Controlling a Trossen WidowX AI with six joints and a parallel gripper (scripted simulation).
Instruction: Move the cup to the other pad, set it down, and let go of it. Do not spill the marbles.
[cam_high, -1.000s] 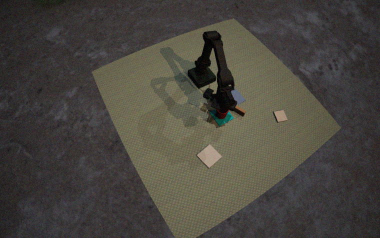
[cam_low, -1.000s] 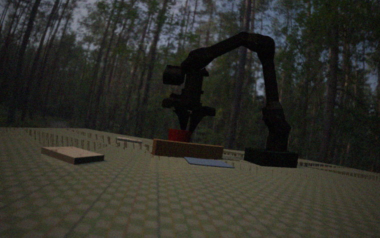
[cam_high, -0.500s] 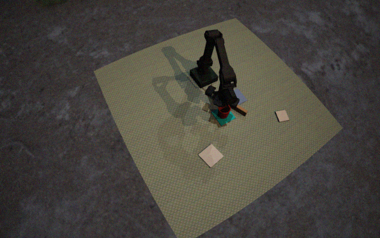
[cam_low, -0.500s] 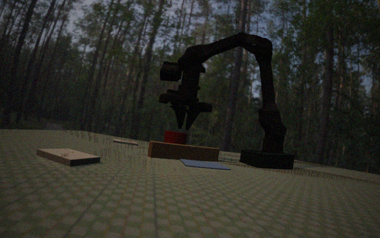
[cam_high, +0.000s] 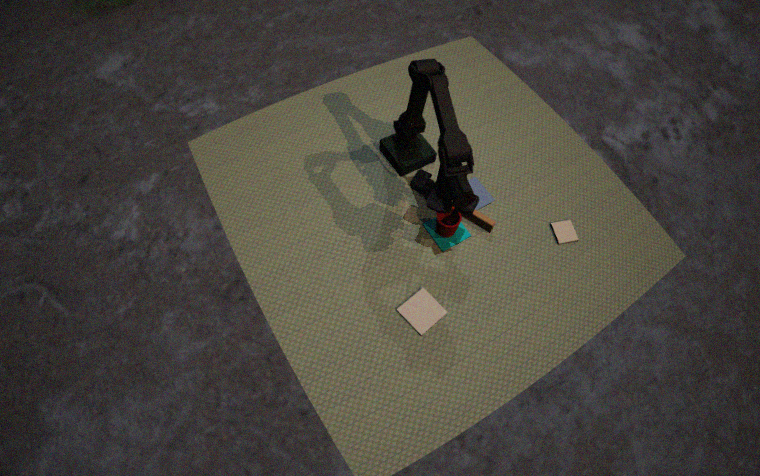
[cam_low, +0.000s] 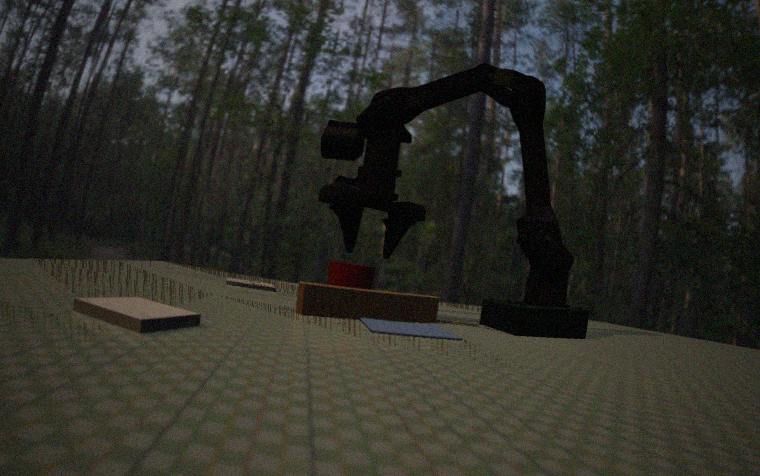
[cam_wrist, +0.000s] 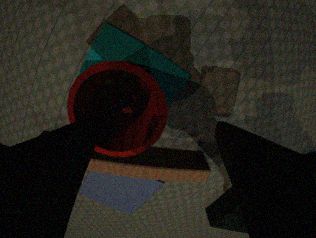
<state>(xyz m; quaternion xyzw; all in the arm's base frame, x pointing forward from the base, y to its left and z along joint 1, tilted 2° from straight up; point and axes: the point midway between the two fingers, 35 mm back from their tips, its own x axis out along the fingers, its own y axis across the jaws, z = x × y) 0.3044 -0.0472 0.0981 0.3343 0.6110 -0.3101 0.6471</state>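
While the claw (cam_low: 372, 238) is hanging above the red cup (cam_low: 350, 274), its two fingers are being held spread wide and nothing is being gripped between them. In the exterior view a gap of air is being shown between the fingertips and the cup's rim, so the cup is lying directly below the claw and apart from it. The cup is standing upright on the teal pad (cam_high: 448, 238), a placement that is being made plain only from the top view and the wrist view; from the exterior view the teal pad is being hidden behind a brown wooden block (cam_low: 367, 301), and only the cup's upper part is being seen over that block.

In the wrist view the cup (cam_wrist: 118, 109) is being looked into from above, its red rim lying left of centre, with the claw's dark fingers framing the lower corners. The inside is too dark for marbles to be told with certainty, though a faint reddish spot is showing there. The teal pad (cam_wrist: 142, 61) is being seen beyond the cup, and a blue-grey pad (cam_wrist: 120, 192) is lying on the near side, beyond the brown block.

Farther out on the green bench (cam_high: 314, 336), two pale tan tiles (cam_high: 421, 311) (cam_high: 564, 231) are lying well apart from the cup.
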